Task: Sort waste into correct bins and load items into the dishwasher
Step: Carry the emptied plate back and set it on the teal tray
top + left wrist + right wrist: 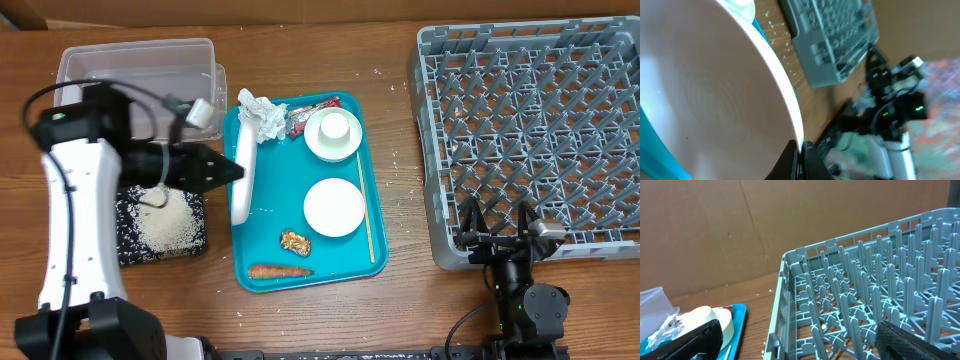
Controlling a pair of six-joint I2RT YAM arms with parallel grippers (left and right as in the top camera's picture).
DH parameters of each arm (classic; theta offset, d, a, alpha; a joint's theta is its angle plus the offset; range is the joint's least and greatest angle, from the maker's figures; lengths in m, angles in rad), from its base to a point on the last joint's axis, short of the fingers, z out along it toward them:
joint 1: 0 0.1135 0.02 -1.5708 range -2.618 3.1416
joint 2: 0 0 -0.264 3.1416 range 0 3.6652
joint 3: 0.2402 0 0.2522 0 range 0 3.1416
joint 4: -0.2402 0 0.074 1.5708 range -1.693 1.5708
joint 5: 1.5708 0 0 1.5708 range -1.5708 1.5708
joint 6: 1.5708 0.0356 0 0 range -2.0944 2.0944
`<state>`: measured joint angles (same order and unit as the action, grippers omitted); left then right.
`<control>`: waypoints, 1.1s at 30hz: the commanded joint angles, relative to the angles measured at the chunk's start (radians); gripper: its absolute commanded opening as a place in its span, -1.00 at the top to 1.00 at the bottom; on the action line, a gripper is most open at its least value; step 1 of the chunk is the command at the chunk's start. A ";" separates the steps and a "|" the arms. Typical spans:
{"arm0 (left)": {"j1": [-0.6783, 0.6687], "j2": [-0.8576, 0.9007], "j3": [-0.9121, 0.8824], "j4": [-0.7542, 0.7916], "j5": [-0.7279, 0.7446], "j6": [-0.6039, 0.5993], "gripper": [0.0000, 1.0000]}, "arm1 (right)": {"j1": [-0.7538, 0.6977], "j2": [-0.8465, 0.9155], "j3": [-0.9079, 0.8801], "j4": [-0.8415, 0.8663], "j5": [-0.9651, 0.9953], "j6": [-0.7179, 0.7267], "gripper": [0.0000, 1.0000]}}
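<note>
Plate (pixel 705 90) rim between left fingers (pixel 785 167)

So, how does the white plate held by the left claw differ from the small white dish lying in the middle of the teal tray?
The plate is held in the air, tilted, above the teal tray's border; the small dish lies flat on the tray. The left claw clamps the plate at its rim; nothing touches the small dish. The plate looks wider than the small dish. Both are plain, white and round.
</note>
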<state>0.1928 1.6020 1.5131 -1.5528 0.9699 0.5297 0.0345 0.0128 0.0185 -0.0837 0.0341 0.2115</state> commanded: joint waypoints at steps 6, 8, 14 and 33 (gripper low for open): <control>-0.258 -0.007 -0.003 0.224 -0.484 -0.453 0.92 | 0.004 -0.010 -0.010 0.003 0.013 -0.003 -1.00; -0.306 -0.007 -0.003 0.253 -0.563 -0.521 0.92 | 0.004 -0.010 -0.010 0.003 0.013 -0.003 -1.00; -0.443 -0.006 -0.003 0.298 -0.711 -0.656 0.92 | 0.004 -0.010 -0.010 0.003 0.013 -0.003 -1.00; -0.573 0.074 -0.093 0.437 -0.858 -0.755 0.92 | 0.004 -0.010 -0.010 0.003 0.013 -0.003 -1.00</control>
<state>-0.3756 1.6379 1.4494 -1.1351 0.1368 -0.2077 0.0341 0.0128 0.0185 -0.0830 0.0341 0.2119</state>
